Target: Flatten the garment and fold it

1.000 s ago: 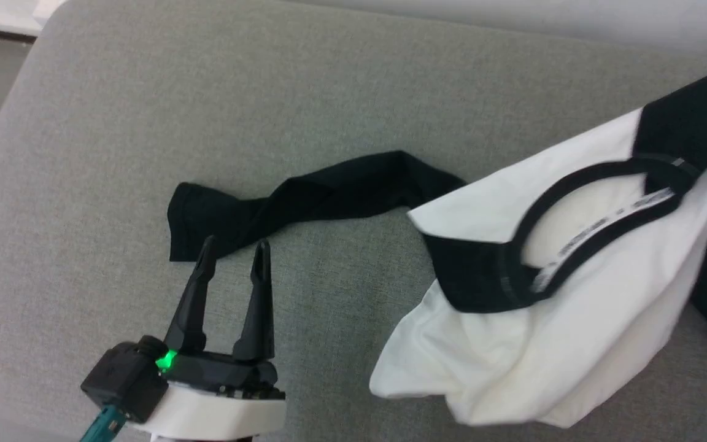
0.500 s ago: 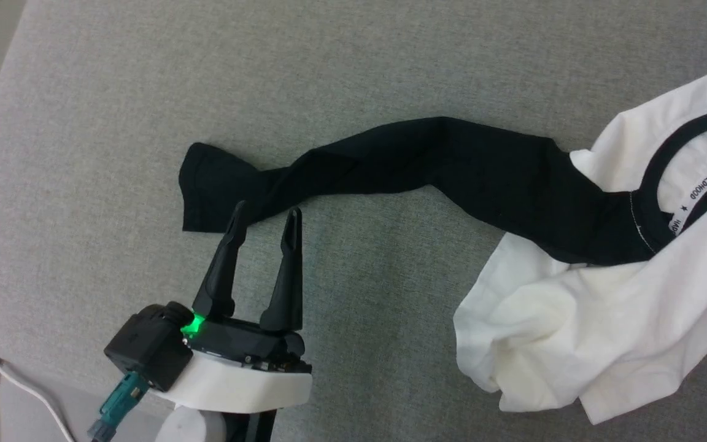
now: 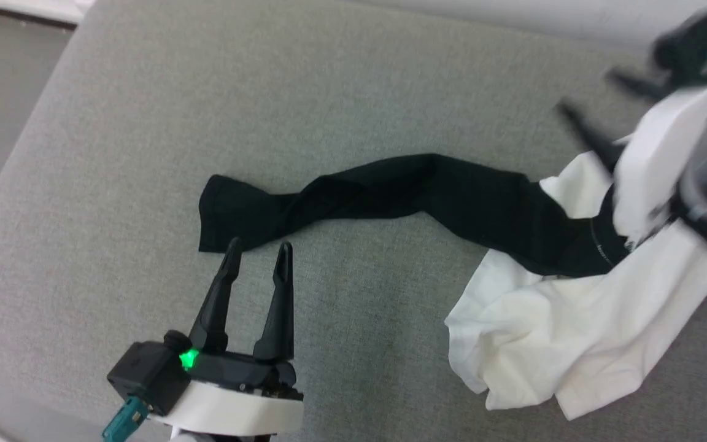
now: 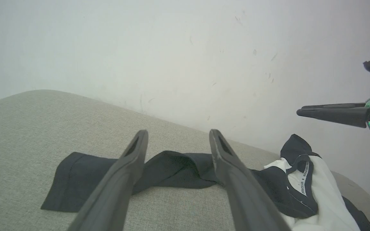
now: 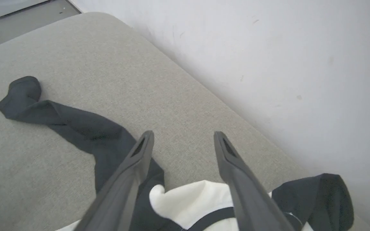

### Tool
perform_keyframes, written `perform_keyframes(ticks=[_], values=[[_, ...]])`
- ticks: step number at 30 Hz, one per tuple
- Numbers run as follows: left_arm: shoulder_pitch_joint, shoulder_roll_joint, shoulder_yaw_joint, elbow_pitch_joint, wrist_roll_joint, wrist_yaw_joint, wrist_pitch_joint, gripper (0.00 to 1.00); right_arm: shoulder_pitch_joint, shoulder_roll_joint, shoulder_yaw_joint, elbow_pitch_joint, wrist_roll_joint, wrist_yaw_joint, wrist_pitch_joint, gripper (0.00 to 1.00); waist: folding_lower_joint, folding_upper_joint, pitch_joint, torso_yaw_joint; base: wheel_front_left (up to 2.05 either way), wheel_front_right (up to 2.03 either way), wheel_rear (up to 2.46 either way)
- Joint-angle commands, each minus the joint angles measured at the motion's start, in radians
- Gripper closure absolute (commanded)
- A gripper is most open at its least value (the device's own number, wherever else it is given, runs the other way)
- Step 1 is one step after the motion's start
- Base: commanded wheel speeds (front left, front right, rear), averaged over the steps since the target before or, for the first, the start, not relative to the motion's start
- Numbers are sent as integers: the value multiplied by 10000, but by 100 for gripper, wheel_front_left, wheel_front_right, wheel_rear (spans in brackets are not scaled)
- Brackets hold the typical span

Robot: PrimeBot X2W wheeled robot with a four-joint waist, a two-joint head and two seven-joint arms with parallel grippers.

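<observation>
Nearest, the left gripper [image 3: 259, 245] hovers, jaws apart, just beside the black cuff [image 3: 224, 209]; it should pinch the hem squarely. Beyond, the garment [image 3: 574, 331] lies bunched on the grey cushion [image 3: 359, 80], the right gripper [image 5: 183, 133] spread empty above its collar [image 5: 210, 219].

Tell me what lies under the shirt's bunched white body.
The white body rests on the grey cushion, which shows beside it. The black sleeve crosses over its upper part, not under it. Whether any fabric is tucked beneath is hidden by the folds.
</observation>
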Motion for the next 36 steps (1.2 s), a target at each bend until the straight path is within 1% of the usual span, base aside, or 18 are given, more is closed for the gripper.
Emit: perform_keyframes(ticks=[1,4,7,10,14,17,19,20,21,22,24,27,31,33,36], values=[[177,-13,54,-25,81,-26,-49,0,545,103,362,-368,302,-7,133,0,3,0,-751,-187,0,0,0],[316,-13,118,-52,68,-59,-49,0,1125,97,1087,-616,590,-7,239,0,3,0,-793,-108,0,0,0],[379,-13,119,-47,34,-84,-49,0,1474,67,1813,-328,670,-7,195,0,3,0,-759,25,0,0,0],[373,-13,91,-61,11,-101,-49,0,1492,11,2558,339,450,-7,0,0,3,0,-655,170,0,0,0],[277,-13,-20,-71,-5,-95,-49,0,1393,195,3212,1638,212,-7,-294,0,3,0,-452,416,0,0,0],[177,-13,-125,-75,-53,-74,-49,0,1179,251,3631,2569,-154,-7,-571,0,3,0,-275,596,0,0,0],[114,-13,-178,-70,-83,-47,-49,0,1049,313,3718,3120,-286,-7,-739,0,3,0,-178,694,0,0,0],[90,-13,-187,-65,-98,-28,-49,0,980,338,3753,3345,-357,-7,-820,3,3,0,-151,730,0,0,0],[74,-13,-184,-68,-109,-6,-49,0,914,368,3767,3526,-394,-7,-911,26,3,0,-127,752,0,0,0],[65,-13,-179,-73,-120,14,-49,0,847,428,3727,3670,-387,-7,-1026,55,3,0,-110,763,0,0,0],[66,-13,-183,-85,-133,52,-49,0,665,542,3589,3789,-359,-7,-1300,100,3,0,-100,766,0,0,0],[85,-13,-198,-86,-131,92,-49,0,459,636,3400,3720,-217,-7,-1451,100,3,0,-131,756,0,0,0],[142,-13,-182,-73,-154,147,-49,0,-239,783,2915,3071,317,-7,-1289,100,3,0,-250,664,0,0,0],[133,-13,-225,-76,-197,136,-49,0,-802,680,2722,2742,332,-7,-1092,100,3,0,-266,666,0,0,0],[66,-13,-345,-82,-260,114,-49,0,-1826,328,2716,2500,-120,-7,-1044,100,3,0,-187,777,0,0,0]])
